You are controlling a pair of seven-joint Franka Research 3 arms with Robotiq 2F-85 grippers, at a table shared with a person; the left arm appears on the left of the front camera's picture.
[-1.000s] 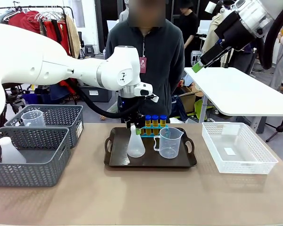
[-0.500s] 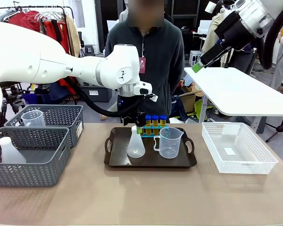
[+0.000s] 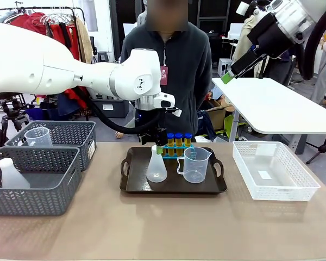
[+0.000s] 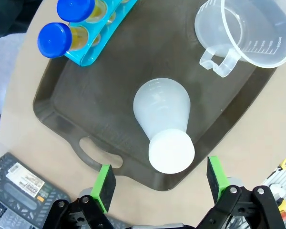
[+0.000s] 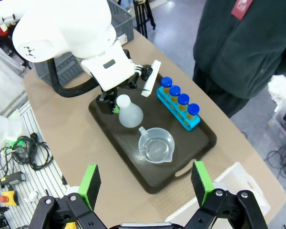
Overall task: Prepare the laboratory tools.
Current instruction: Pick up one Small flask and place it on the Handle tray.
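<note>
The left arm had drawn back and up from the dark tray (image 3: 131, 187) since a second earlier, its tool (image 4: 157, 183) still down at the white conical flask (image 3: 156, 165), green pads (image 4: 104, 181) spread wide to either side of the flask's neck and touching nothing. That arm reached in level over the tray's left rear corner, wrist bent straight down. Left of the tray sat two grey mesh baskets (image 3: 65, 187), one holding a second flask (image 3: 11, 175), the other a second beaker (image 3: 38, 136). On the tray stood one flask, one clear measuring beaker (image 3: 195, 165) just to its right, and, behind them at the tray's far edge, one blue rack (image 5: 177, 116) carrying four blue-capped test tubes (image 5: 180, 101). Right of the tray lay one white lattice basket (image 3: 309, 187) on the bench (image 3: 163, 228). The right arm hung high up to the right of the tray, its tool (image 5: 143, 183) spread open and empty. A person (image 3: 168, 76) stood beyond the tray.
</note>
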